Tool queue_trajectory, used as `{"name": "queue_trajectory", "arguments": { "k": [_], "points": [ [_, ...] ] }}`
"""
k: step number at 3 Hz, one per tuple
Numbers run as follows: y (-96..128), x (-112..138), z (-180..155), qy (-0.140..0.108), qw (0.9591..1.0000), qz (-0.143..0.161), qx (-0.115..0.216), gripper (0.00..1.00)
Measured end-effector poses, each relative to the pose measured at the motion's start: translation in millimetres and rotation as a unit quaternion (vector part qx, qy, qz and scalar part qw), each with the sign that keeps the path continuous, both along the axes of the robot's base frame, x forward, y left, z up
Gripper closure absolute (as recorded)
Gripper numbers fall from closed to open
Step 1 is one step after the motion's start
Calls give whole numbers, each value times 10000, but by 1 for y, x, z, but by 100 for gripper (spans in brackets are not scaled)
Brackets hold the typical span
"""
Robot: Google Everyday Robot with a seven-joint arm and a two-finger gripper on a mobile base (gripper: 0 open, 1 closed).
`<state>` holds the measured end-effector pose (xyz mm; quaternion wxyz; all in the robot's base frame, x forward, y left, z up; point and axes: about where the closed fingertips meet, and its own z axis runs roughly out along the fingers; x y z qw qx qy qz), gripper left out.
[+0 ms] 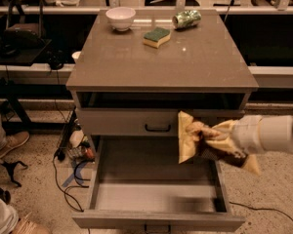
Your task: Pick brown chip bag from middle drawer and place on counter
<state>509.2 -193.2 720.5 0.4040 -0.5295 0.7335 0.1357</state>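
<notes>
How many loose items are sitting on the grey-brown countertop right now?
3: white bowl back left, green-and-yellow sponge centre back, crushed green can back right. The gripper holds the crinkly brown chip bag over the open drawer.

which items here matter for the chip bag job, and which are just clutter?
Job: brown chip bag, held in the gripper over the right side of the open middle drawer; counter.
Clutter: white bowl, green sponge, green can, all at the counter's back.

The white arm (271, 134) reaches in roughly level from the right edge, forearm pointing left, and its gripper (219, 141) hangs above the right side of the open drawer (151, 191), jaws clamped on the bag (187, 139).
</notes>
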Motion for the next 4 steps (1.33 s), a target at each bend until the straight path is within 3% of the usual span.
{"name": "queue_trajectory", "arguments": {
  "k": [1,2,4],
  "points": [
    [-48,19,114,-910,9940,-348,-497,100],
    [-67,26,194,-1566,9840,-498,-683,100],
    [-67,38,206,-1705,9819,-510,-648,100]
  ]
}}
